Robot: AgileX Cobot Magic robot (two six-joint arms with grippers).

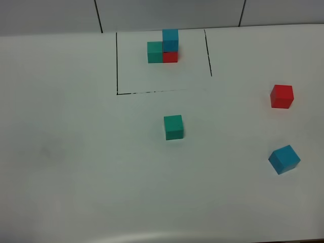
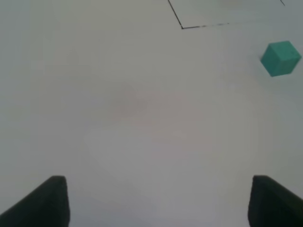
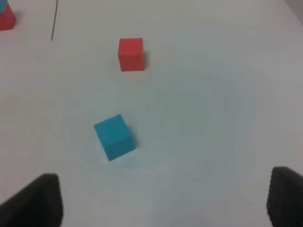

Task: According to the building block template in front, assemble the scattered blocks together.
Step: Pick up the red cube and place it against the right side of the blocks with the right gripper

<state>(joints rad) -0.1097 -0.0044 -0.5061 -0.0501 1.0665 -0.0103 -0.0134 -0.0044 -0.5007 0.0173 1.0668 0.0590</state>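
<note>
Sitting inside its black drawn lines (image 1: pixel 117 63), the building block template (image 1: pixel 164 46) is the anchor here. The green block (image 1: pixel 173 127) lies just outside that frame, in front of the template. The red block (image 1: pixel 281 96) and blue block (image 1: pixel 284 159) are off to the template's right, blue farthest. The left gripper (image 2: pixel 161 203) is spread wide, with the green block well ahead of it and off to one side. The right gripper (image 3: pixel 161 201) is spread too, with the blue block near, just ahead.
</note>
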